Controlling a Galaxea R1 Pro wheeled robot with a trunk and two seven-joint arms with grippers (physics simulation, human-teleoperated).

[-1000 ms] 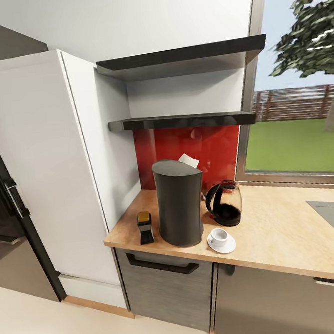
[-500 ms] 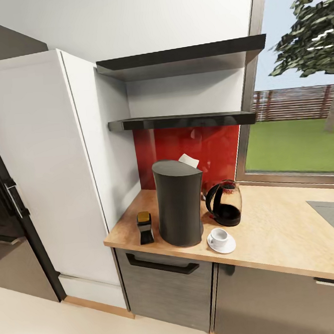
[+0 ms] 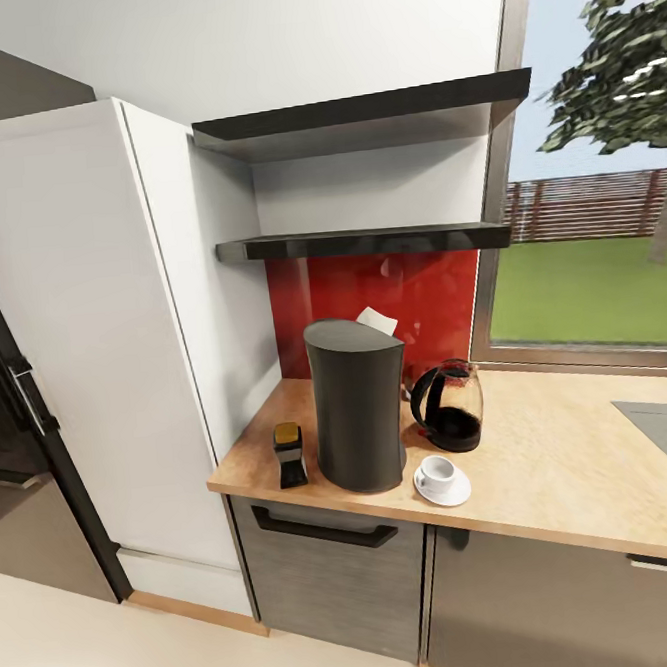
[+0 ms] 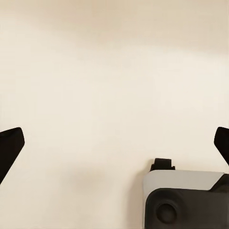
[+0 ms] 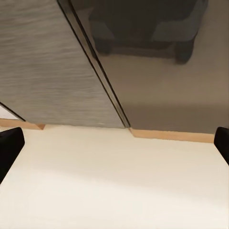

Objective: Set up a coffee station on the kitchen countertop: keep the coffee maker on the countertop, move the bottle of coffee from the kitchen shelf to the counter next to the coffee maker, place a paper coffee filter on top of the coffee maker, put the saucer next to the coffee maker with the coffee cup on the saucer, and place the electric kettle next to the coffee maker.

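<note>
- Below me, my left gripper hangs over pale floor with its fingers spread wide; my right gripper, equally spread, faces the cabinet fronts.
- On the countertop, the coffee cup sits on its saucer at the front, just beside the coffee maker.
- The bottle of coffee stands on the maker's other side.
- Behind the saucer is the electric kettle.
- A paper coffee filter peeks over the maker's top.
</note>
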